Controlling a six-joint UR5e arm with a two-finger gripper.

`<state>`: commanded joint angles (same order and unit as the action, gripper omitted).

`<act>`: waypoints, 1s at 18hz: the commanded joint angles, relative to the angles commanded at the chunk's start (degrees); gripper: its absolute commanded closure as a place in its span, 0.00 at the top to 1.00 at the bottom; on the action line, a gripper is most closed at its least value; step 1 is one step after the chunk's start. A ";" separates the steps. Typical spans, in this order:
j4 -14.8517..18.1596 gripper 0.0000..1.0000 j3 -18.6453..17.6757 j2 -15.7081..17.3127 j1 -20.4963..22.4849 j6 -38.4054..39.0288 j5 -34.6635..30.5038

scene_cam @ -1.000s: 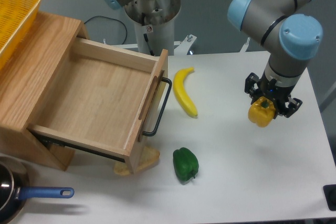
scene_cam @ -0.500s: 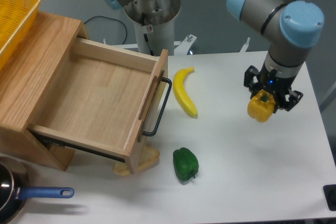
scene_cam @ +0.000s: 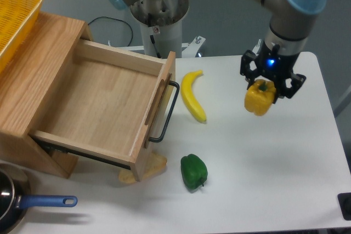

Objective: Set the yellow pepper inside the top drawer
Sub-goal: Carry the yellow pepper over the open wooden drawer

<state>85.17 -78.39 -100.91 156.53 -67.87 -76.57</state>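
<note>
- Done: the black two-finger hand (scene_cam: 266, 80) pinches the glossy yellow bell pepper (scene_cam: 259, 98), lifted above the white desk (scene_cam: 263, 179).
- Left: carry it over the curved yellow banana (scene_cam: 193, 95) into the open light-wood top drawer (scene_cam: 101, 105), then release.

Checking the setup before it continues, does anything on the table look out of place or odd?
Nothing stands out. The top drawer is open and empty, the banana and green pepper lie on the table, and the gripper holds the yellow pepper.

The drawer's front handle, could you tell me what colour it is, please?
Black; the handle shows in the fixed camera view.
</note>
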 joint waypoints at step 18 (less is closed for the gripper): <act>-10.97 0.18 -9.93 13.90 -15.81 23.64 12.94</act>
<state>74.20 -88.32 -87.01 140.73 -44.23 -63.63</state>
